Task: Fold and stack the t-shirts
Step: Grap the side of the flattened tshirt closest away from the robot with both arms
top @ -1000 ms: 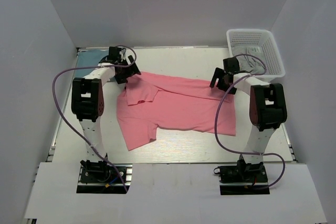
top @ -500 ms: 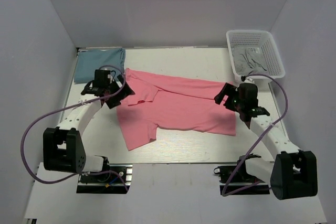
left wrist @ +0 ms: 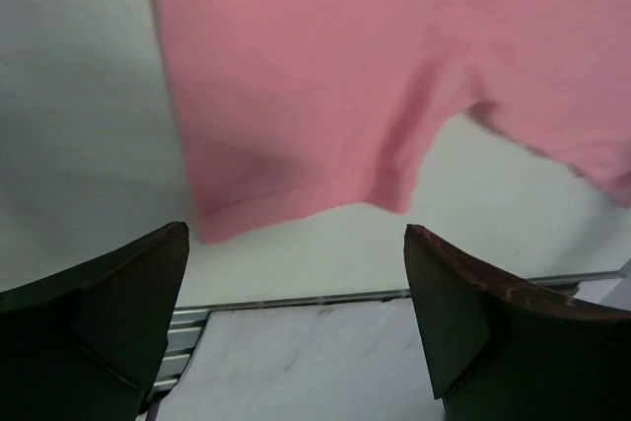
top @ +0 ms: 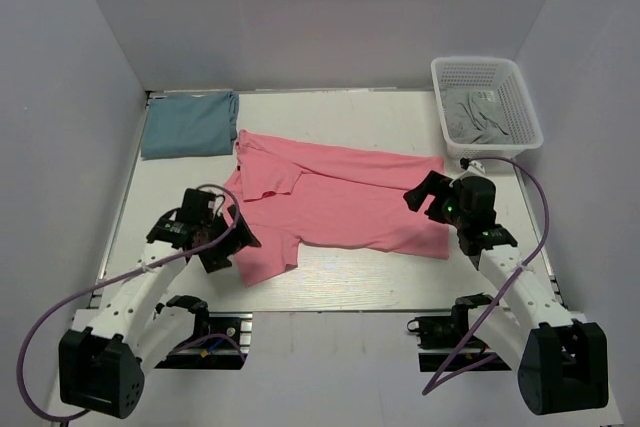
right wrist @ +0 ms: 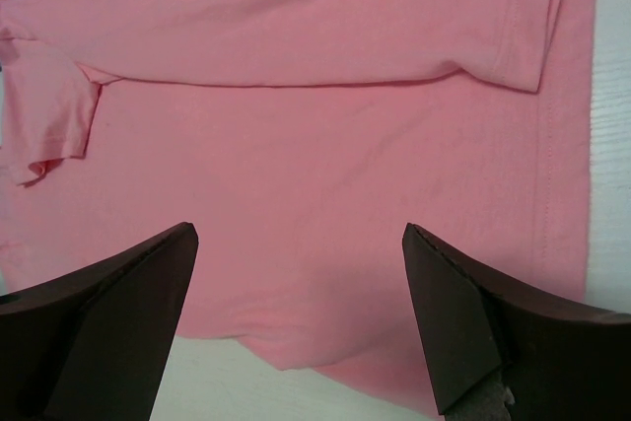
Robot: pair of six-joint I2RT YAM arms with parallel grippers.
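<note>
The salmon pink t-shirt (top: 340, 202) lies spread across the middle of the table, its top part folded over. It also shows in the left wrist view (left wrist: 325, 76) and the right wrist view (right wrist: 315, 165). The teal-blue t-shirt (top: 190, 124) lies folded at the back left. My left gripper (top: 236, 239) is open and empty beside the pink shirt's near left sleeve (left wrist: 296, 155), with bare table between its jaws (left wrist: 296, 322). My right gripper (top: 422, 197) is open and empty above the pink shirt's right end.
A white plastic basket (top: 520, 97) holding grey cloth (top: 475, 117) stands at the back right. White walls enclose the table on three sides. The table's near metal edge (left wrist: 296, 301) shows just below the left gripper.
Both arms have drawn back toward the near edge. My left gripper moved from the shirt's back left corner down to its near left sleeve. My right gripper shifted slightly nearer.
</note>
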